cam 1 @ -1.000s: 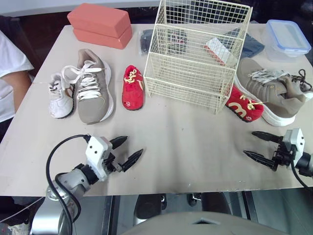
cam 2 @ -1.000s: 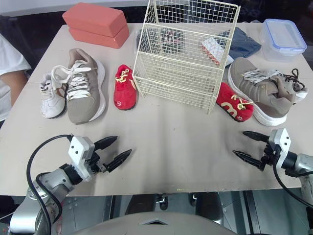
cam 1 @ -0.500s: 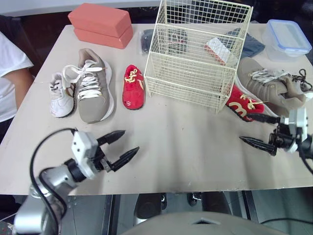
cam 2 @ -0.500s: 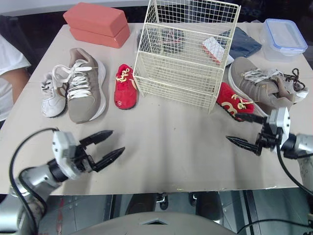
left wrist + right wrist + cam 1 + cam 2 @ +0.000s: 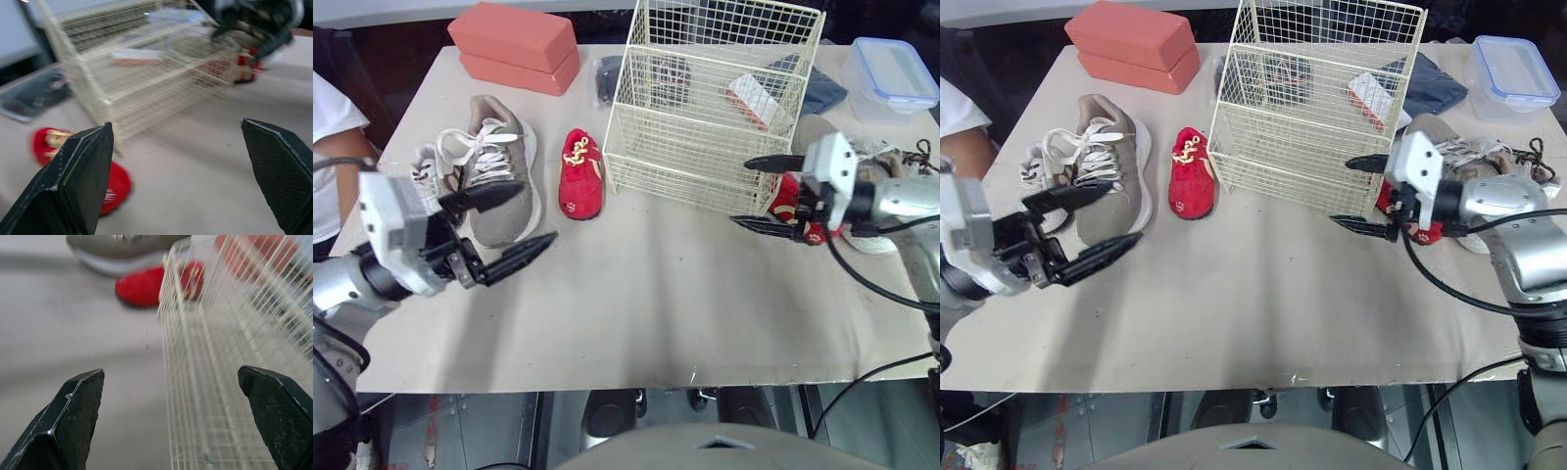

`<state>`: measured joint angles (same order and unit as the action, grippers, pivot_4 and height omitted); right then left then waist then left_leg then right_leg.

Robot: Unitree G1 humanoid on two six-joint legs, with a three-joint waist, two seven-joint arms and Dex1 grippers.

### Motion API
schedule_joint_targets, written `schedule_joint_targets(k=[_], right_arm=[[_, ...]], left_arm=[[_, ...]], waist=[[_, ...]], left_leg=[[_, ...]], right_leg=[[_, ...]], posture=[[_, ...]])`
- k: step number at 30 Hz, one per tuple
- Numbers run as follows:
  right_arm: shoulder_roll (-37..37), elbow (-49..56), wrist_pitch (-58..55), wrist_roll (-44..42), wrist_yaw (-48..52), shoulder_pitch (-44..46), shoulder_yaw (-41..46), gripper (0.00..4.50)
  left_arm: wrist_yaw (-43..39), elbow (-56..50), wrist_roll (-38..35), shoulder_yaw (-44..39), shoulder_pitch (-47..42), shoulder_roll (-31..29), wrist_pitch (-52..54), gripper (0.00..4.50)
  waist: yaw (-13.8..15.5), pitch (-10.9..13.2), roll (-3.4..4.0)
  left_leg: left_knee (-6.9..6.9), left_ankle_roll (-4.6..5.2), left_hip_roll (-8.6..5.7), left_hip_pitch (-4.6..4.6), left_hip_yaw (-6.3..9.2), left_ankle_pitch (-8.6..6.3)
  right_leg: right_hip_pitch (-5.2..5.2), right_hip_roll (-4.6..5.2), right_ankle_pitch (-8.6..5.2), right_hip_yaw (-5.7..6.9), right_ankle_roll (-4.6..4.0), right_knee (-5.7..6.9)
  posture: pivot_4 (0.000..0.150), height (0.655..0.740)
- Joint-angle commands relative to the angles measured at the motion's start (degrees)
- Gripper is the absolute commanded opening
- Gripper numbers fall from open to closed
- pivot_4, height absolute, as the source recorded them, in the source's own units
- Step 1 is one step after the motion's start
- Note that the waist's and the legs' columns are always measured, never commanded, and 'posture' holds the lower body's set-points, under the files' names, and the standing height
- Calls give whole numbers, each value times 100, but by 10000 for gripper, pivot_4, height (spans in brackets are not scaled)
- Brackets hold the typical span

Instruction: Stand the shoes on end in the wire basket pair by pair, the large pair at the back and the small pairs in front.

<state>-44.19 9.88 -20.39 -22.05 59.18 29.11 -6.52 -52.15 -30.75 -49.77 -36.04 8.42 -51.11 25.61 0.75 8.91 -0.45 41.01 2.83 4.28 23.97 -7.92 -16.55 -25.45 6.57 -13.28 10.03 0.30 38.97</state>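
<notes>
Near the tabletop's left edge my left gripper [image 5: 536,212] hangs wide open, just short of the large grey shoe [image 5: 497,147] and the small white shoe [image 5: 423,174]. Further in, my right gripper [image 5: 741,191], also spread wide, hovers by the wire basket [image 5: 685,147] and a red slipper [image 5: 785,199]. The shoes look light and floppy, so I'd pinch the stiffer heel collar.

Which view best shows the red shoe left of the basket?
Left eye view: the red shoe lies whole, seen from above. Left wrist view: partly behind a finger. Right wrist view: far off, partly behind basket wires.
</notes>
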Motion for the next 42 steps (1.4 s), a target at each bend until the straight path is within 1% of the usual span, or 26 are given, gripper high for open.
schedule_joint_targets(k=[1,2,4,8,11,12,15,17,21,24,26,29,32,42], right_arm=[[67,-284,159,310,80,412,-109,43377],[97,-366,175,335,97,496,-117,41063],[109,-472,198,383,187,603,-134,34952],[121,-698,375,630,367,761,-246,15332],[142,-885,564,900,421,876,-376,1661],[148,-960,639,1010,409,929,-423,288],[144,-1106,900,1251,494,1050,-509,288],[154,-1201,1112,1265,671,1159,-501,288],[219,-1648,1581,1280,962,1421,-469,288],[253,-2074,2011,1214,1228,1549,-392,288],[244,-2324,2310,1250,1370,1634,-391,288],[297,-2606,2501,1160,1545,1798,-342,288],[274,-2930,2757,1221,1758,1965,-371,288],[215,-2872,3082,969,2414,1922,-263,288]], left_arm=[[85,-443,-298,-552,244,-19,216,45000],[81,-511,-417,-668,335,16,288,45000],[38,-592,-595,-852,516,41,409,45000],[-224,-661,-849,-1129,866,-9,591,45000],[-259,-685,-920,-1098,836,-42,620,45000],[-202,-703,-971,-1023,729,-35,607,45000],[-90,-701,-1124,-833,451,-21,617,45000],[-102,-652,-1189,-677,319,2,649,45000],[-295,-503,-981,-541,263,89,477,45000],[-409,-267,-898,-608,171,143,330,45000],[-474,-149,-717,-613,172,153,217,45000],[-572,7,-417,-631,235,156,51,45000],[-656,93,-303,-685,277,171,-42,45000],[-537,22,-261,-731,284,206,-78,45000]], waist=[[-14,1,2],[-22,2,0],[-24,3,1],[-2,7,6],[-5,8,6],[-8,8,6],[-11,8,7],[-14,10,9],[-56,14,13],[-101,19,17],[-124,22,19],[-143,25,19],[-153,33,26],[-151,44,30]], left_leg=[[1,0,0,0,-1,0],[3,0,0,0,-2,0],[7,0,1,-1,-2,0],[7,-1,1,-2,0,0],[7,-1,1,-2,-1,0],[8,-1,1,-2,-1,0],[11,-1,2,-2,-1,0],[11,-1,2,-2,-1,0],[11,-2,1,-2,-4,1],[10,-2,1,-2,-4,1],[10,-3,1,-2,-4,1],[10,-3,1,-2,-6,1],[10,-3,1,-2,-7,1],[10,-3,2,-2,-7,2]], right_leg=[[0,0,-1,1,1,1],[0,0,-2,1,4,2],[0,0,-2,0,4,3],[0,0,-4,1,5,5],[0,-1,-4,3,6,5],[0,-1,-4,2,6,5],[0,-1,-4,0,6,6],[0,-1,-4,-3,5,8],[-1,-3,-1,0,2,9],[-1,-4,-1,4,2,9],[-1,-4,-1,3,2,9],[-1,-4,-1,3,2,9],[-2,-4,-1,2,1,9],[-4,-3,8,0,-13,9]], posture=[[1500,6860],[1500,6860],[1500,6860],[1500,6860],[1500,6860],[1500,6860],[1500,6860],[1500,6860],[1500,6860],[1500,6860],[1500,6860],[1500,6860],[1500,6860],[1500,6860]])
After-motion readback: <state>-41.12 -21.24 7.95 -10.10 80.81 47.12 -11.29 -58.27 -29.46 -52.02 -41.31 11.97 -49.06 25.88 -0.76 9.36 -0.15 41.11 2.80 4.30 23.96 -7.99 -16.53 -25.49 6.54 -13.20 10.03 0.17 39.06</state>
